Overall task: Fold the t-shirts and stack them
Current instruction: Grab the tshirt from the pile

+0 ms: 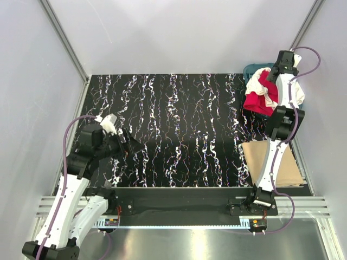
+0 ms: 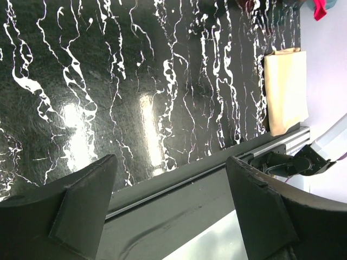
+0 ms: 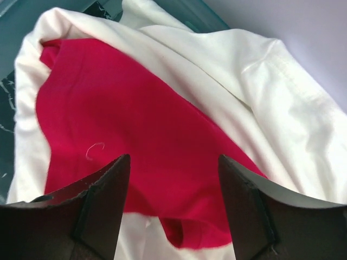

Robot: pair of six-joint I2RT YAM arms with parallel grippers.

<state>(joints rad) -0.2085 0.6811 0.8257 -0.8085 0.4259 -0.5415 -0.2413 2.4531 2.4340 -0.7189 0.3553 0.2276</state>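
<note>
A: So, working out from the basket (image 1: 250, 69), what was biggest?

B: The table (image 1: 179, 124). Its dark marbled top ran left of the basket and towards the arms, and was probably meant as the folding space.

A: And next?

B: A folded beige t-shirt lay flat just on the near side of the basket, likely the spot intended for the stack.

A: The t-shirts?

B: The rest heaped in the basket and spilling over its rim. The red t-shirt (image 3: 135, 135) was bunched in the middle, with the white t-shirts (image 3: 260, 81) wrapped around it. The beige one was already folded, so I judged the job under way.

A: The pincers?

B: The right gripper (image 3: 173, 162) hung right over the basket, its jaws apart either side of the red cloth. It gripped nothing that I could see and looked placed for a pinch. The left gripper (image 2: 171, 173) hovered well apart from the basket, across the table, with its jaws wide and empty, out of the way.
</note>
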